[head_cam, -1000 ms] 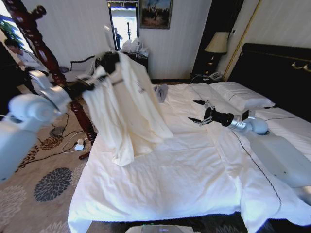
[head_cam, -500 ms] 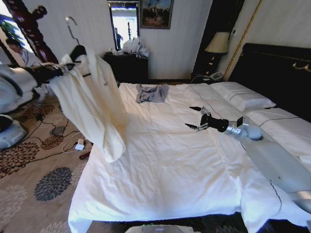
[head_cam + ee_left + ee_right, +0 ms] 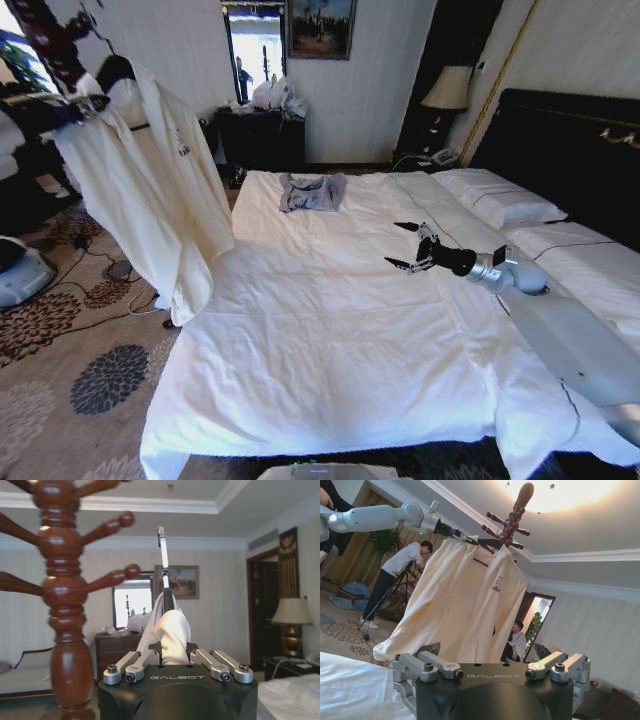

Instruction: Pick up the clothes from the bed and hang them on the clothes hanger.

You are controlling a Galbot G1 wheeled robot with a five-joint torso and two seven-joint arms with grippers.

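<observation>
From the head camera I see the clothes [image 3: 150, 190], a soft cream long-sleeved shirt with a small dark print on the chest, hanging in loose folds clear of the bed [image 3: 330, 350], off its left edge and over the patterned carpet [image 3: 80, 370]; the shirt is draped on the clothes hanger [image 3: 487, 543], whose black wide shoulder pokes out at the collar; my left gripper [image 3: 451, 532] is clamped on that shoulder, holding shirt and hanger up beside the reddish-brown turned-wood stand [image 3: 62, 600], with its knobbed pegs; in the left wrist view the thin silver hook [image 3: 162, 550] stands upright just above the bunched cream fabric, apart from the pegs. My right gripper [image 3: 412, 248] hovers over the middle of the smooth white sheet, its dark fingers spread and empty. A crumpled grey-blue garment [image 3: 311, 191] lies near the bed's far edge; plump white pillows [image 3: 495, 195] sit against the tall black headboard [image 3: 570, 150].
</observation>
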